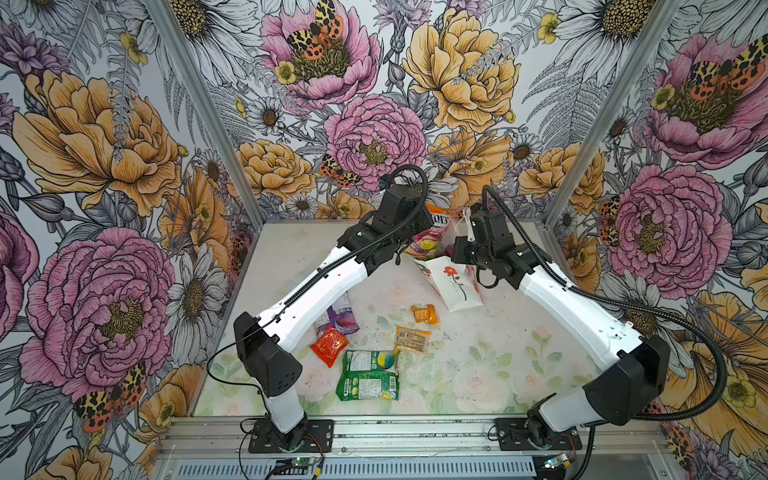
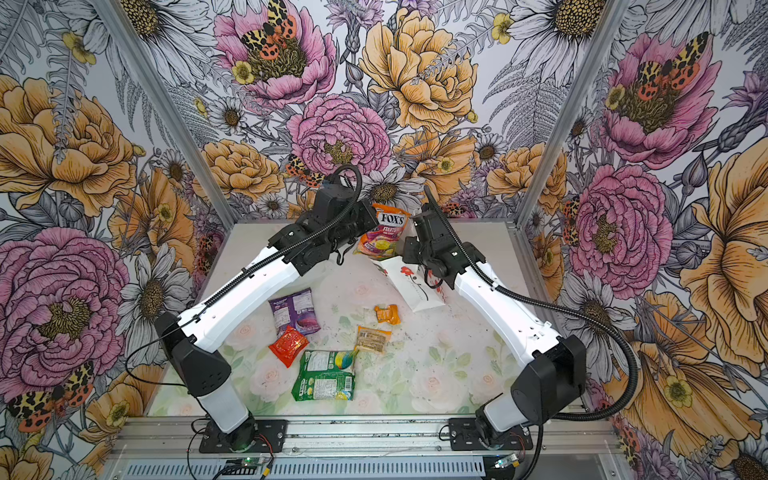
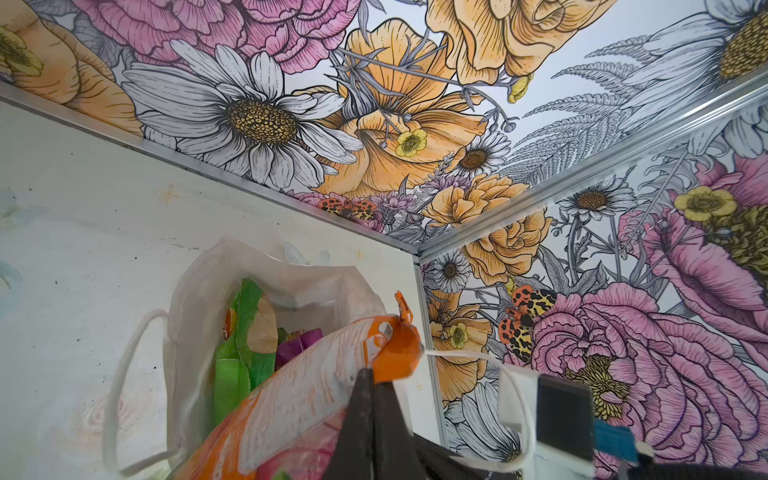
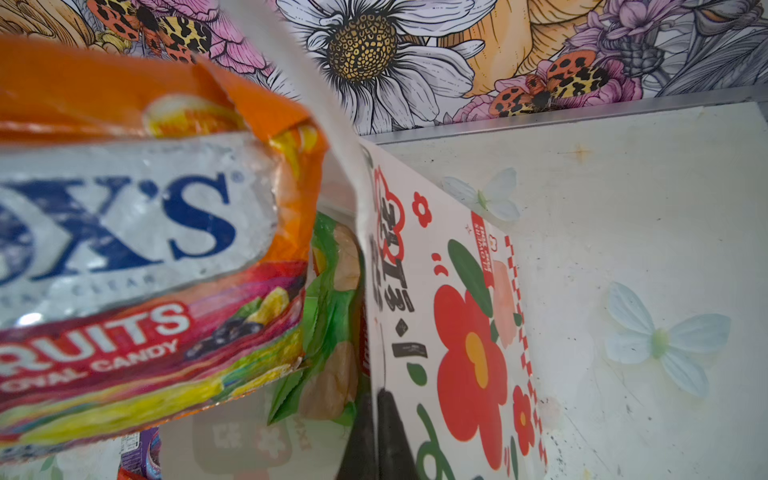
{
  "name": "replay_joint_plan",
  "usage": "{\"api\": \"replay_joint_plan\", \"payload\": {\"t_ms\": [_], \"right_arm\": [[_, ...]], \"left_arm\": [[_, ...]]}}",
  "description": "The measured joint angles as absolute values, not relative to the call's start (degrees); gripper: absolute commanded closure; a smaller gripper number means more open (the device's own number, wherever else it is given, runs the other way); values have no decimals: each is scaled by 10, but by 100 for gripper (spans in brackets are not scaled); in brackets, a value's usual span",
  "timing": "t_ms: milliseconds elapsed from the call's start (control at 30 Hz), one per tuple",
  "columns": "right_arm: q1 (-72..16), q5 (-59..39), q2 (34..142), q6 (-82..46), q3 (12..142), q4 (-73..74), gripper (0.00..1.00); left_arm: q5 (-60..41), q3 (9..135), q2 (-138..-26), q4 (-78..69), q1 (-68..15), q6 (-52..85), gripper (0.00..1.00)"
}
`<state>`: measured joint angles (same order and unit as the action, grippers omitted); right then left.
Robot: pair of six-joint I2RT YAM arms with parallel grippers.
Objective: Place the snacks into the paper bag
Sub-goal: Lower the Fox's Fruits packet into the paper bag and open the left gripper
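On the desk (image 1: 478,374), left of middle and out from the near edge, lie a purple packet (image 2: 295,311), a red packet (image 2: 289,345) just beside it, a green packet (image 2: 328,374) and two small orange-yellow packets (image 2: 387,313) (all loose, none inside anything). Toward the far edge, the left tool (image 3: 370,386) has its jaws pressed together on the orange end of the Fox's candy packet (image 1: 432,232), held at the mouth of the paper bag (image 1: 455,286). The bag stands tilted near the far edge, right of middle, with a green chips bag (image 3: 232,365) and something purple inside. The right tool (image 4: 376,403) pinches the bag's wall, jaws closed on the paper.
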<state>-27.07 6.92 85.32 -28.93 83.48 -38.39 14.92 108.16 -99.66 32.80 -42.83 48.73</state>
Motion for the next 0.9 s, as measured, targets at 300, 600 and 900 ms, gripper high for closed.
{"api": "replay_joint_plan", "payload": {"t_ms": [300,600,900], "right_arm": [[-265,77,853,-298,839,-383,100],[-258,77,856,-305,848,-388,100],[-258,77,860,-304,853,-392,100]], "left_arm": [[144,1038,-993,328,-429,494,100],[134,1023,-975,328,-431,494,100],[110,1047,-1002,346,-441,481,100]]}}
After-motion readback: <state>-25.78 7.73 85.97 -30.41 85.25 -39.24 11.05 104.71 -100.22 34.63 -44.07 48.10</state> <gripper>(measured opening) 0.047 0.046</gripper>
